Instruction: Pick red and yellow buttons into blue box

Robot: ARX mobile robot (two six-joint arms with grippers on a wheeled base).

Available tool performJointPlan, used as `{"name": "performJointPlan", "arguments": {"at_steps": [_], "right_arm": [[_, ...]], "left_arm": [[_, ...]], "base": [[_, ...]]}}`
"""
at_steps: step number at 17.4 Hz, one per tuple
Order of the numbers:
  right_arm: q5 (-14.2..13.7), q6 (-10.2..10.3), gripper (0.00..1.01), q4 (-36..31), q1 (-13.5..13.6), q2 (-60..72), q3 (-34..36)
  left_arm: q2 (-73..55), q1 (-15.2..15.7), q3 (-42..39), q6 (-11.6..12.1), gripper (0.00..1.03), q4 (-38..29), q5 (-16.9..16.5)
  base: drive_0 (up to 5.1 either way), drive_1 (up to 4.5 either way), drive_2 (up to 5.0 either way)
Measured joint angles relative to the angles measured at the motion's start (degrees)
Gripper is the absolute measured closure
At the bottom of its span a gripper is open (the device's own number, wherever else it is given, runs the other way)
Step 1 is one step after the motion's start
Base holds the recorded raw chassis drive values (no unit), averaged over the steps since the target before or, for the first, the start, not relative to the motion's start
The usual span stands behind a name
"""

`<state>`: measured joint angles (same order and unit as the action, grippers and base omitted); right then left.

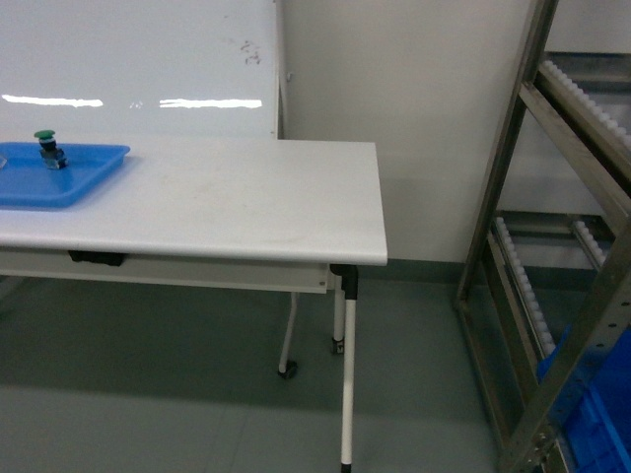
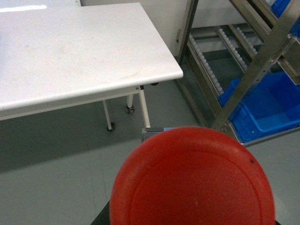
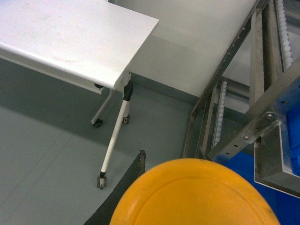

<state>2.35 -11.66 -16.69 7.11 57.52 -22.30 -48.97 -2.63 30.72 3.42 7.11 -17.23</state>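
Observation:
A red button's domed cap (image 2: pixel 193 180) fills the bottom of the left wrist view, close to the lens, with my left gripper (image 2: pixel 192 221) shut on it and hidden beneath. The yellow button's cap (image 3: pixel 194 194) fills the bottom of the right wrist view the same way, held in my right gripper (image 3: pixel 194 221); one black finger (image 3: pixel 123 190) shows at its left. The blue box (image 1: pixel 596 419) sits low inside the metal rack, at the right edge of the head view, and appears as blue box (image 2: pixel 267 105) and blue box (image 3: pixel 236 165) in the wrist views. Neither gripper appears in the head view.
A white table (image 1: pixel 227 202) stands left of centre on wheeled legs. On its left end a shallow blue tray (image 1: pixel 69 182) carries a green-capped button (image 1: pixel 46 146). A metal roller rack (image 1: pixel 513 197) stands at the right, with grey floor (image 1: pixel 197 394) between it and the table.

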Motion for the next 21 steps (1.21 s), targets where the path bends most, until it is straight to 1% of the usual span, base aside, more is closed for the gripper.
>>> {"name": "performJointPlan", "arguments": {"at_steps": [21], "right_arm": [[0.00, 0.00, 0.73, -0.02, 0.00, 0.00, 0.00]], "left_arm": [[0.00, 0.00, 0.00, 0.00, 0.79, -0.02, 0.00]], "base": [[4.5, -2.17, -2.2]]}}
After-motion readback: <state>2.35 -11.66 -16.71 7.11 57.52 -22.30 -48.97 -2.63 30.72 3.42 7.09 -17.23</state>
